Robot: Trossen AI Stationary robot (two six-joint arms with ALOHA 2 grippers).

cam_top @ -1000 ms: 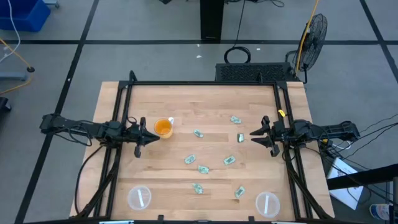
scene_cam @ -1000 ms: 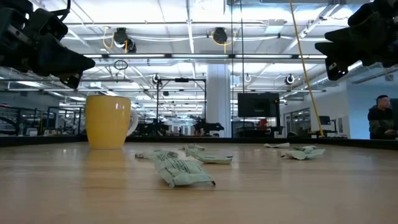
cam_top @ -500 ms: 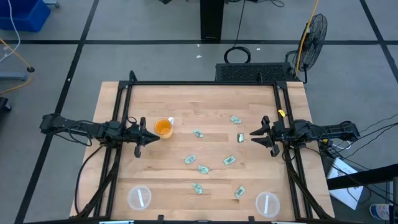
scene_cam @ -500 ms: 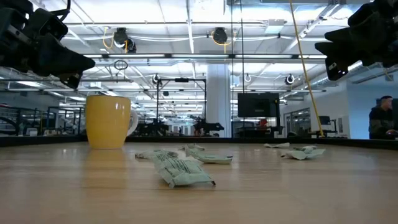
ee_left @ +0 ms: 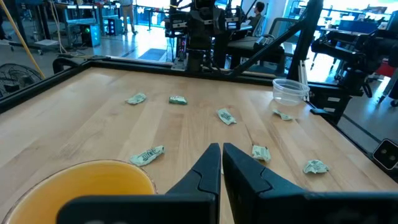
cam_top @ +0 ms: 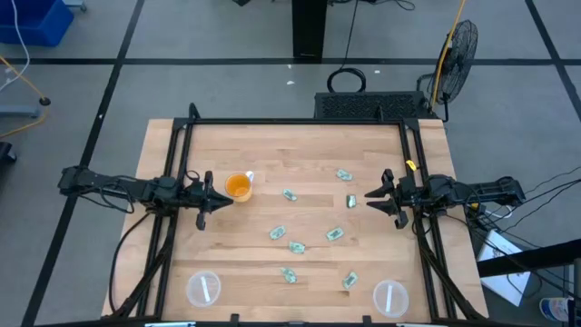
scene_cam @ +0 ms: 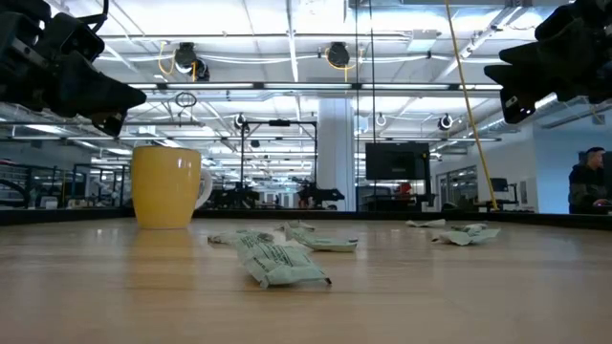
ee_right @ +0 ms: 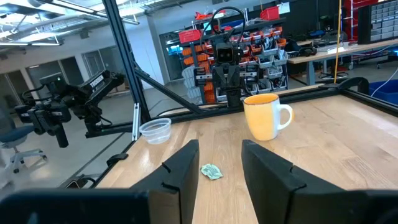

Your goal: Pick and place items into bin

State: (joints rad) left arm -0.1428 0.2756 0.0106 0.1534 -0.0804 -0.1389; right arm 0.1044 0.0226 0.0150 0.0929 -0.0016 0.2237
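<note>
Several small pale green-and-white packets (cam_top: 297, 246) lie flat and scattered on the wooden table, between the two arms. One packet (scene_cam: 277, 260) lies nearest in the low view, and another (ee_right: 212, 172) shows just ahead of my right gripper. My left gripper (cam_top: 225, 198) hovers shut beside the orange cup (cam_top: 238, 186), whose rim (ee_left: 81, 180) sits right under its fingers (ee_left: 221, 155). My right gripper (cam_top: 370, 197) hovers open above the table's right side, near a packet (cam_top: 350, 201). Neither gripper touches anything.
Two clear round containers stand near the table's near edge, one at the left (cam_top: 203, 289) and one at the right (cam_top: 390, 296). A black frame (cam_top: 300, 122) borders the table's far edge and sides. A person (scene_cam: 585, 182) sits in the room far behind the table.
</note>
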